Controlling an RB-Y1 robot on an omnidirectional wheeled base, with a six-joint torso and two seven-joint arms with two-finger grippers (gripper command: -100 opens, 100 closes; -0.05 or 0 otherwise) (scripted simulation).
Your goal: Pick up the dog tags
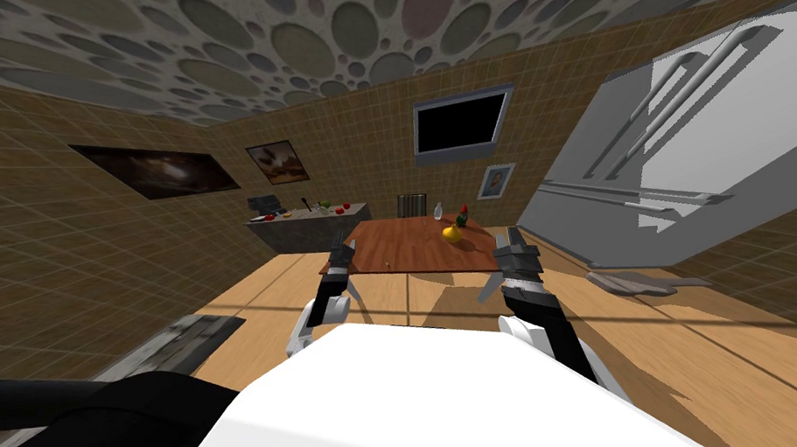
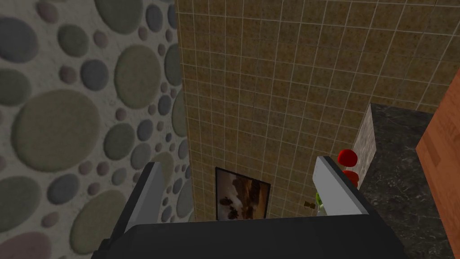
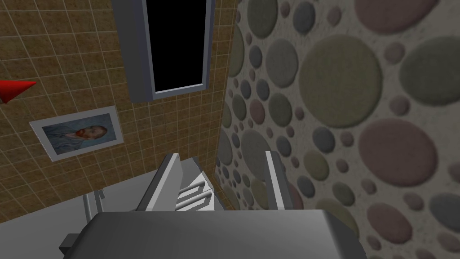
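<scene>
A brown wooden table [image 1: 416, 248] stands some way ahead across the floor. Near its front edge lies a tiny dark speck [image 1: 388, 264], too small to identify. Both arms are raised in front of me, short of the table. My left gripper [image 1: 337, 241] points up and away, and in the left wrist view its fingers [image 2: 238, 162] stand wide apart with nothing between them. My right gripper [image 1: 509, 237] is held up at the same height; its fingers [image 3: 221, 154] are also apart and empty.
On the table's far side stand a yellow object [image 1: 452, 233], a red and green one [image 1: 463, 215] and a clear bottle [image 1: 438, 211]. A chair [image 1: 413, 205] is behind it. A stone counter [image 1: 301, 228] holds red fruit [image 2: 347, 157]. A grey fridge [image 1: 691, 170] fills the right.
</scene>
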